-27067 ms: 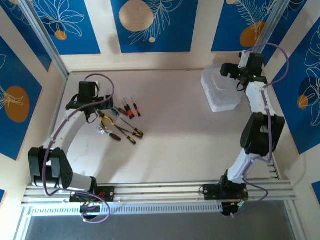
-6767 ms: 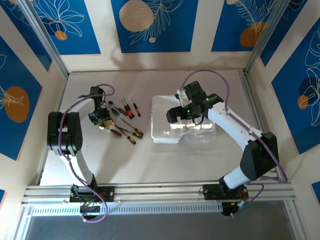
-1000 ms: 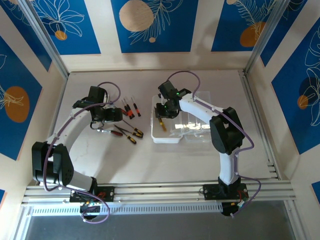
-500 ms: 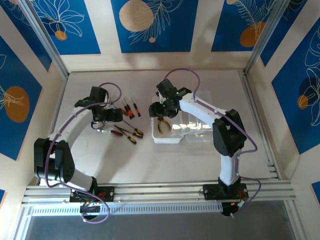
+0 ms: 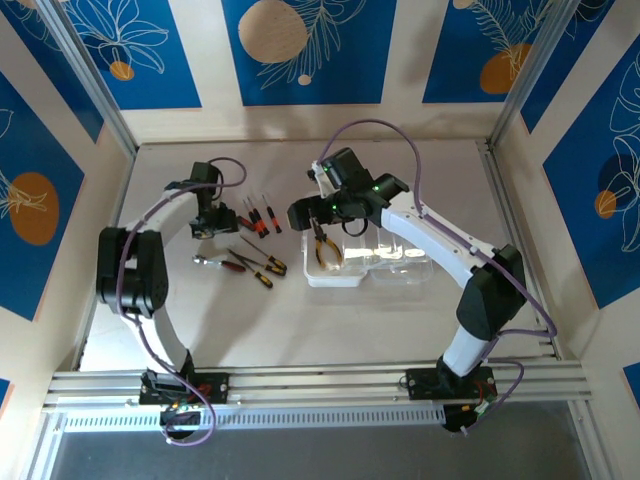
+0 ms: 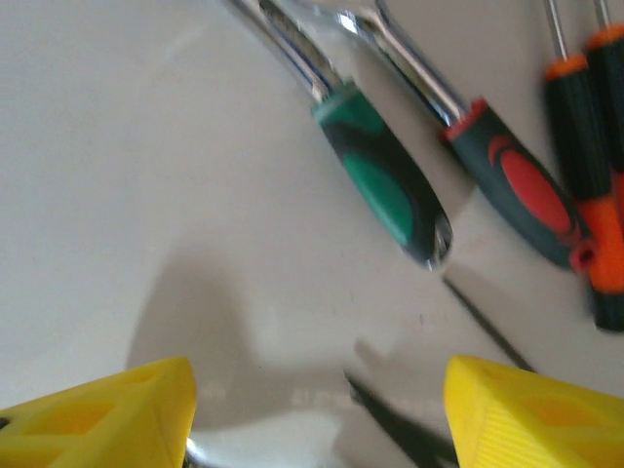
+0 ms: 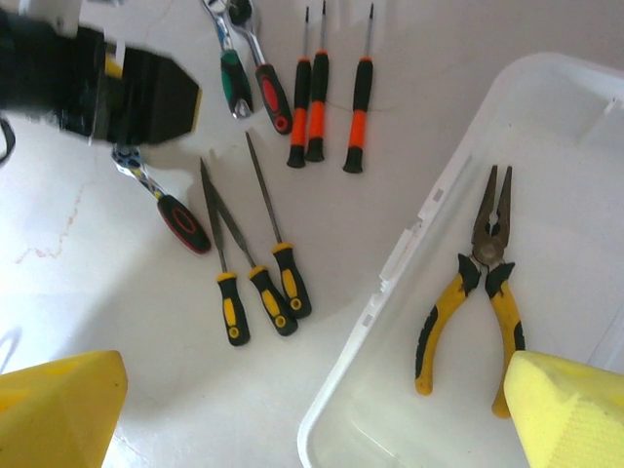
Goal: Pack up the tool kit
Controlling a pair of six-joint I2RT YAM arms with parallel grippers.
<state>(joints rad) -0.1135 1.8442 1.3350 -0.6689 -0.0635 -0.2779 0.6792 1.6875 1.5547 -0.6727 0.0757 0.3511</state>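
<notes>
Now, step: left claw (image 6: 317, 390), partly open and empty, hovers left of the case (image 7: 409, 249); best centred across the one green-handled tool (image 6: 380, 185), on its grip.
Right claw (image 7: 312, 414): wide open, empty, over the case's left rim.
Case: one, open.
Pliers (image 7: 485, 261): one, inside the case.
Yellow screwdrivers (image 7: 258, 302): three, left of the case.
Orange screwdrivers (image 7: 317, 97): three.
Red-handled tools (image 7: 268, 97): two.

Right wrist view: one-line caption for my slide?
Yellow-handled pliers lie in the open clear plastic case; yellow-and-black screwdrivers and orange-and-black screwdrivers wait on the white table beside it.
</notes>
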